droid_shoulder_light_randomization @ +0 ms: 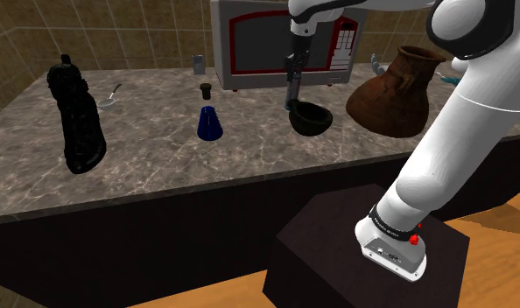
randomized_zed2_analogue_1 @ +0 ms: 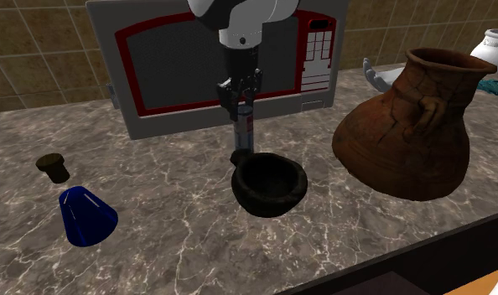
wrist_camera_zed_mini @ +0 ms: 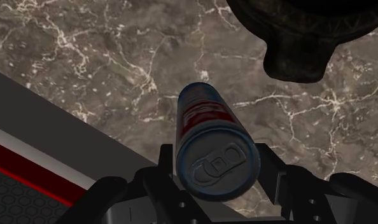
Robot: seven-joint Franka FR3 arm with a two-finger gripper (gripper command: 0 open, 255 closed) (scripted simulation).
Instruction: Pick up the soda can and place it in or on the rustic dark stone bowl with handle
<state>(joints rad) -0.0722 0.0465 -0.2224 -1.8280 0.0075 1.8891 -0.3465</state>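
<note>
One soda can (randomized_zed2_analogue_1: 243,132), clamped upright between the black fingers of the pincer (randomized_zed2_analogue_1: 242,100), gripped at the top end. Sits low over the marbled surface (randomized_zed2_analogue_1: 180,243), contact with it not clear. Stays outside the dark stone bowl (randomized_zed2_analogue_1: 270,201), just behind its stubby handle (randomized_zed2_analogue_1: 239,156), on the side toward the grey-and-red microwave (randomized_zed2_analogue_1: 155,75). Bowl flanked by a blue cone (randomized_zed2_analogue_1: 86,216) at the second exterior view's left and a brown cracked jug (randomized_zed2_analogue_1: 407,134) at its right.
</note>
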